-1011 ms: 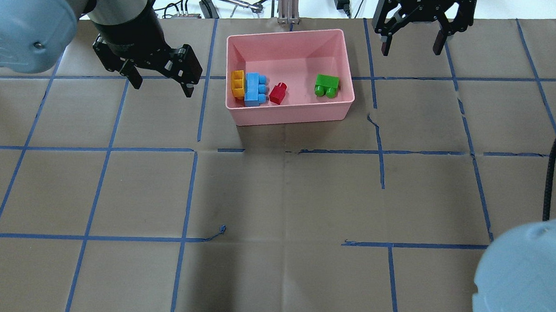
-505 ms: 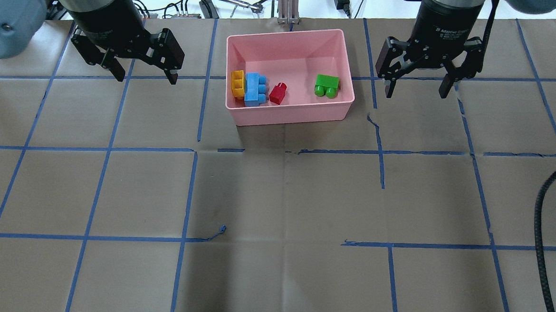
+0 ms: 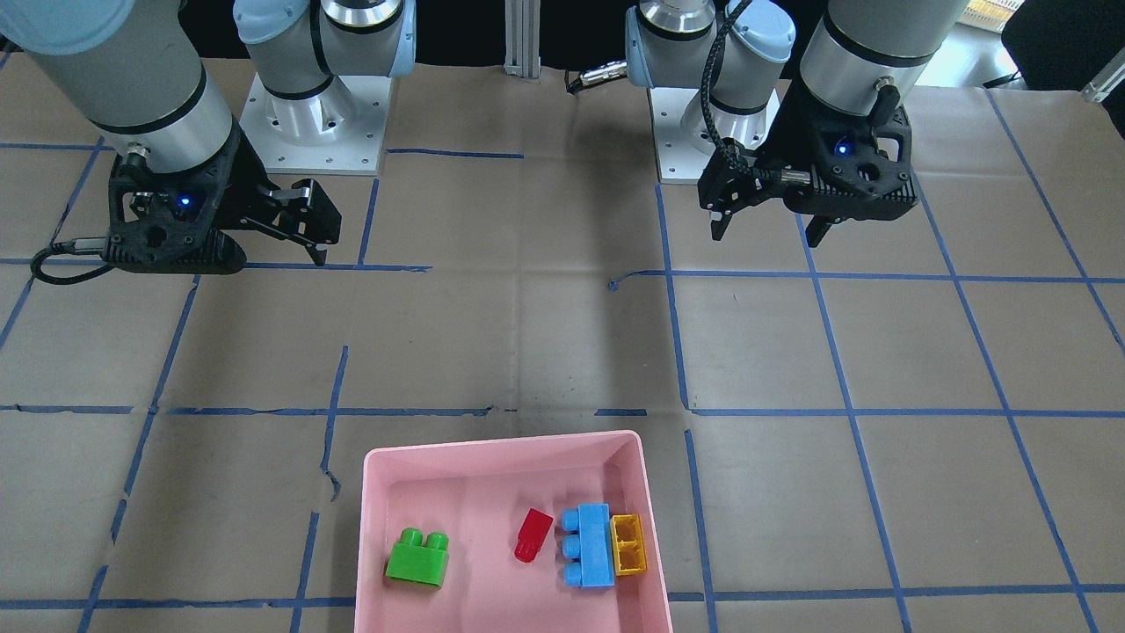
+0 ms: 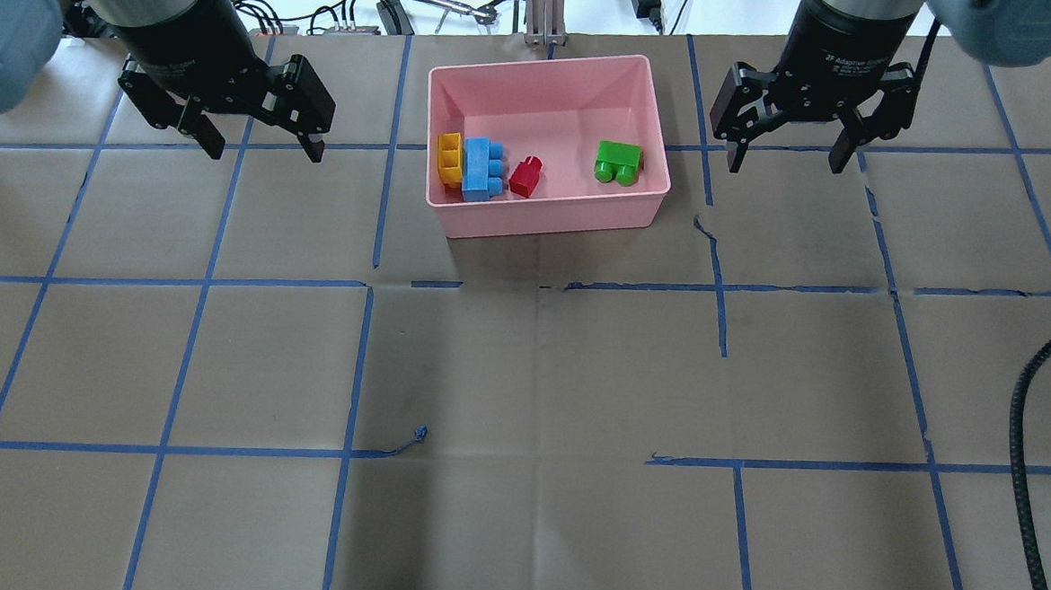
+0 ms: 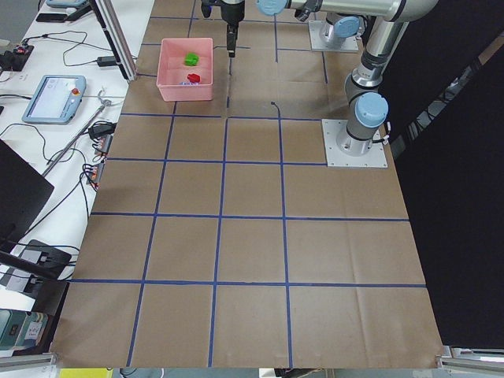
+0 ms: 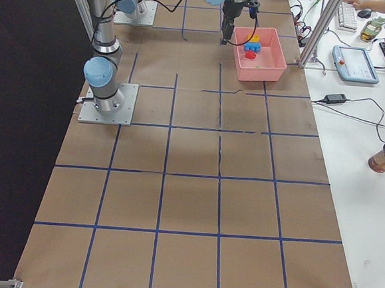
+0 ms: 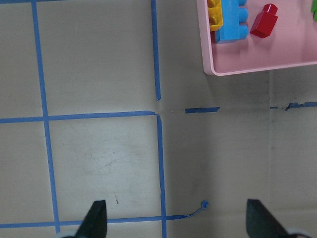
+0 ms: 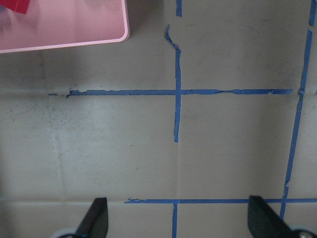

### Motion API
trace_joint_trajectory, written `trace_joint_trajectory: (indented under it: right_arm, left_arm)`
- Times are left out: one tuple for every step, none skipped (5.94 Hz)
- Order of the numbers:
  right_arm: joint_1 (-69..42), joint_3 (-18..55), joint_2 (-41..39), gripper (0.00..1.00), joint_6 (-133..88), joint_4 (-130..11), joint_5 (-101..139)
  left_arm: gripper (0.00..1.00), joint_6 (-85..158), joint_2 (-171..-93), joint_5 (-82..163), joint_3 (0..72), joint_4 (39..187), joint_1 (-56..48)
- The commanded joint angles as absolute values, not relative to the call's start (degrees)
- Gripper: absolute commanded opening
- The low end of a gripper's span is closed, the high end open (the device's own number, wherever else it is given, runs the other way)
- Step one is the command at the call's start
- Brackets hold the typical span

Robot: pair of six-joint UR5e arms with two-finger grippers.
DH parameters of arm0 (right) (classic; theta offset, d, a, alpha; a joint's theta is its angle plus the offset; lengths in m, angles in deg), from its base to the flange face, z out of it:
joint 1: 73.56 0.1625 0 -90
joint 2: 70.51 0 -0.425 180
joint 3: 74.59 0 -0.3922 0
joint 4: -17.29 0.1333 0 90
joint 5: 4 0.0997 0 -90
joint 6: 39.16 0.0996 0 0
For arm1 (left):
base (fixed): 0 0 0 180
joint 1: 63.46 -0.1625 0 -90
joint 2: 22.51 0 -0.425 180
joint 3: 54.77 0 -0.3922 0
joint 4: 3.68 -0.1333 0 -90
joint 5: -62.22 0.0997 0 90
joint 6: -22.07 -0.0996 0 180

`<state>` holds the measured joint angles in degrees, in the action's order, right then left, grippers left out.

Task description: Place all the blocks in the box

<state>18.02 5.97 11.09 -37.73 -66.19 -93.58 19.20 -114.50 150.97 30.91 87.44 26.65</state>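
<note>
The pink box [image 4: 547, 224] stands at the table's far middle. In it lie the yellow block [image 4: 448, 158], the blue block [image 4: 478, 168] right beside it, the red block [image 4: 525, 176] and, apart at the right, the green block [image 4: 617, 162]. My left gripper [image 4: 264, 142] is open and empty above the table, left of the box. My right gripper [image 4: 786, 156] is open and empty, right of the box. The left wrist view shows the box's corner [image 7: 247, 69] with the blue and red blocks in it. The front view shows all the blocks in the box [image 3: 501, 442].
Brown paper with a blue tape grid covers the table. A loose tape scrap [image 4: 419, 432] lies near the front middle. A black cable [image 4: 1029, 465] hangs at the right. An aluminium post [image 4: 545, 8] and cables stand beyond the far edge.
My left gripper has moved left, away from the box. My right gripper has come from the far edge toward the table beside the box. The blocks have not moved.
</note>
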Motion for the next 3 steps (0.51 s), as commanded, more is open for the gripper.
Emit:
trace_joint_trajectory:
  right_arm:
    - [18.0, 6.0, 11.1, 1.00, -37.8, -66.2, -93.6]
    - [18.0, 6.0, 11.1, 1.00, -37.8, -66.2, -93.6]
    - [18.0, 5.9, 11.1, 1.00, -37.8, -66.2, -93.6]
  left_arm:
    - [0.99, 18.9, -114.3, 150.8, 31.3, 87.2, 26.5]
    - [0.99, 19.0, -114.3, 150.6, 31.2, 87.1, 26.5]
    - [0.99, 19.0, -114.3, 150.7, 31.0, 87.1, 26.5]
